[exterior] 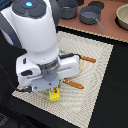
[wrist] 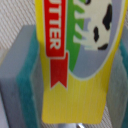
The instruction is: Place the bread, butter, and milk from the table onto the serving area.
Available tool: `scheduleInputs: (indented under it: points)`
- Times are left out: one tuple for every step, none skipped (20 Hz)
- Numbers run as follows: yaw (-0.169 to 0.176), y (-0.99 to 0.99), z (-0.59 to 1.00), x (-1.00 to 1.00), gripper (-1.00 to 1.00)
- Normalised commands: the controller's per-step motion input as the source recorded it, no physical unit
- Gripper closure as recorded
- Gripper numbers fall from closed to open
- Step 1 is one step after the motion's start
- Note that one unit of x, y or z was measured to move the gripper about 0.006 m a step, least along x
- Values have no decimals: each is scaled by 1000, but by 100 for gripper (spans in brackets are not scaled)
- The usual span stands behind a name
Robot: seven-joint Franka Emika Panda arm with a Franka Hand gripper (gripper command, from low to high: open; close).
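Note:
The butter point(exterior: 54, 94) is a bright-yellow stick held between my gripper point(exterior: 52, 90) fingers, low over the near part of the striped beige serving area point(exterior: 97, 65). In the wrist view the butter point(wrist: 75, 55) fills the frame, with its red label and a cow picture, clamped between grey-and-teal pads point(wrist: 20, 75). I cannot tell whether it touches the mat. The orange-handled fork point(exterior: 87, 59) and knife point(exterior: 75, 84) lie on the mat. The plate is hidden under my arm. The bread and the milk are out of view.
A pinkish-brown board point(exterior: 107, 31) at the back holds grey pots point(exterior: 90, 16) and a dark pot point(exterior: 68, 8). A tan bowl point(exterior: 122, 17) sits at the exterior view's far right. The dark table point(exterior: 112, 100) surrounds the mat.

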Motion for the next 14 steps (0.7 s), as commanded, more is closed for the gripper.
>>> scheduleInputs:
  points:
    - [-18, 0, 0, 417, -100]
    - [-3, 0, 243, 357, -100]
    - [0, 0, 480, 249, -100]
    - [0, 0, 789, 163, -100]
    - [0, 0, 866, 57, -100]
    - [0, 0, 986, 11, -100]
    - [0, 0, 1000, 83, -100]
    - [0, 0, 1000, 66, -100]
    - [0, 0, 991, 51, -100]
    - [0, 0, 1000, 77, -100]
    - [0, 0, 954, 14, -100]
    - [0, 0, 994, 51, -100]
    - [1, 11, 1000, 43, -100]
    - [28, 129, 983, 0, -100]
